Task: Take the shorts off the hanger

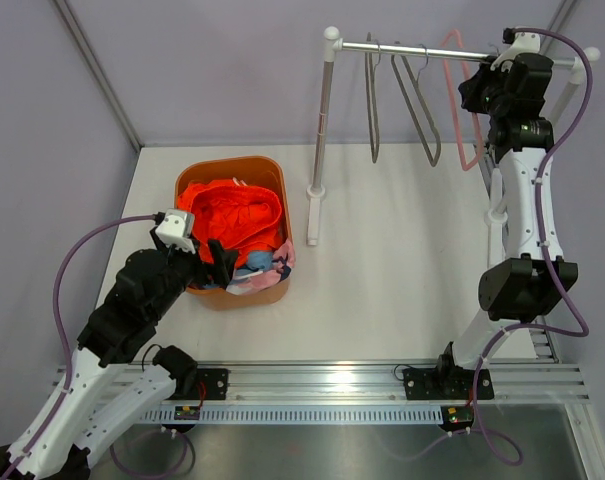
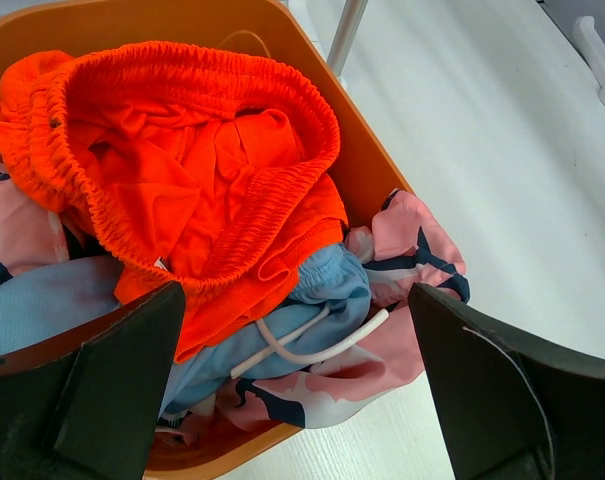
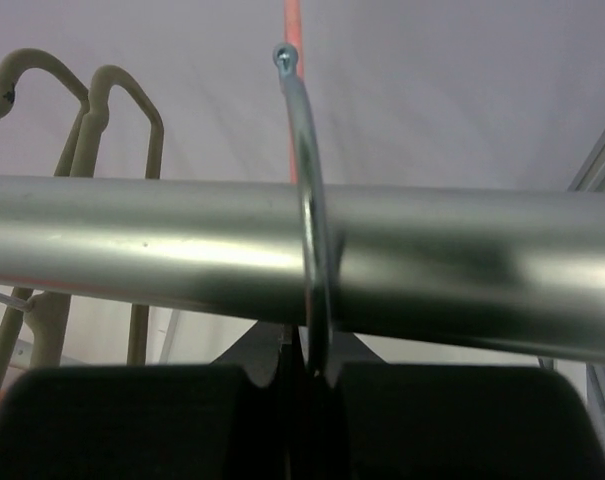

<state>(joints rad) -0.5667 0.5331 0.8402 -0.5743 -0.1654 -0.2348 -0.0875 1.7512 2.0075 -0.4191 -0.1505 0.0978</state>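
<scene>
On the white tabletop (image 1: 402,270), the left fingers (image 2: 112,390) gape wide, empty, above the orange basket (image 1: 227,165) of shorts (image 2: 202,180). Far right, the right fingers (image 3: 132,420) pinch the hanger hook (image 3: 307,180) on the rail (image 3: 132,225).

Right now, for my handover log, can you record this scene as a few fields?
Shorts: orange shorts, light blue shorts, pink patterned shorts, all in the basket
Hangers: two grey hangers and pink hanger on the rail, all bare
Left gripper: open, above the basket
Right gripper: shut on a hanger hook at the rail
</scene>
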